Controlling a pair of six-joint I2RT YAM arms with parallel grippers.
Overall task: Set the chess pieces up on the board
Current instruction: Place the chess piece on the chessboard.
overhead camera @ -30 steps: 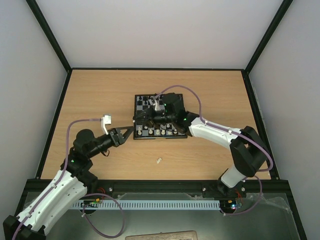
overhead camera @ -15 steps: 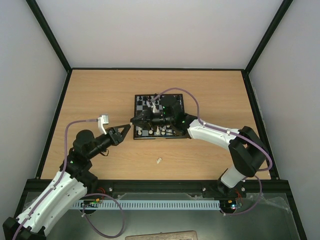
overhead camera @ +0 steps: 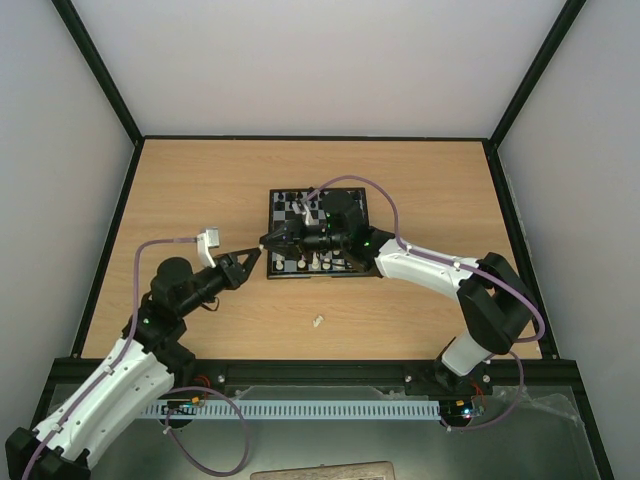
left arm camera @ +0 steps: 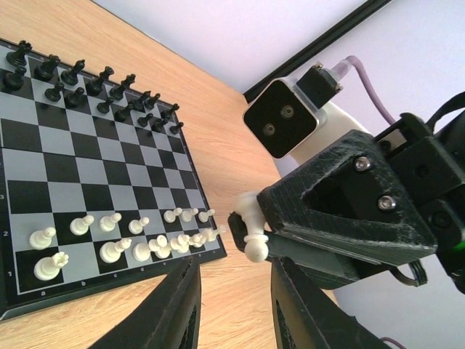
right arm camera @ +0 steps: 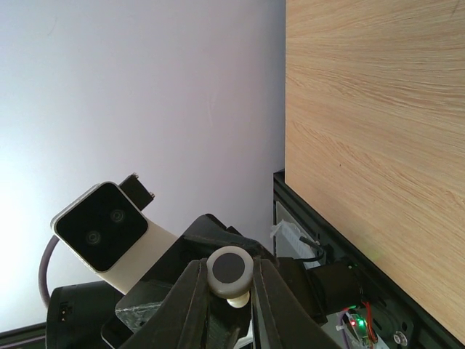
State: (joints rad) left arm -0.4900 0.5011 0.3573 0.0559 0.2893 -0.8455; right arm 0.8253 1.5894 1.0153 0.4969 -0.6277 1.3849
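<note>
While the left end effector [overhead camera: 251, 265] is held wide open and empty at centre left, a cream chess piece [left arm camera: 251, 234] is pinched in the right end effector [overhead camera: 267, 242], just off the left edge of the board [left arm camera: 87, 167], mid-frame.

This was a robotics lab test cell: a wooden table [overhead camera: 200, 180] boxed in by plain pale walls [overhead camera: 320, 60] set in black frame struts [overhead camera: 98, 70], with the left arm [overhead camera: 120, 375] and the right arm [overhead camera: 430, 268] bolted at its near edge by a slotted cable duct [overhead camera: 310, 409], trailing purple cables [overhead camera: 165, 242], and a small camera module [left arm camera: 280, 120] mounted on a wrist
</note>
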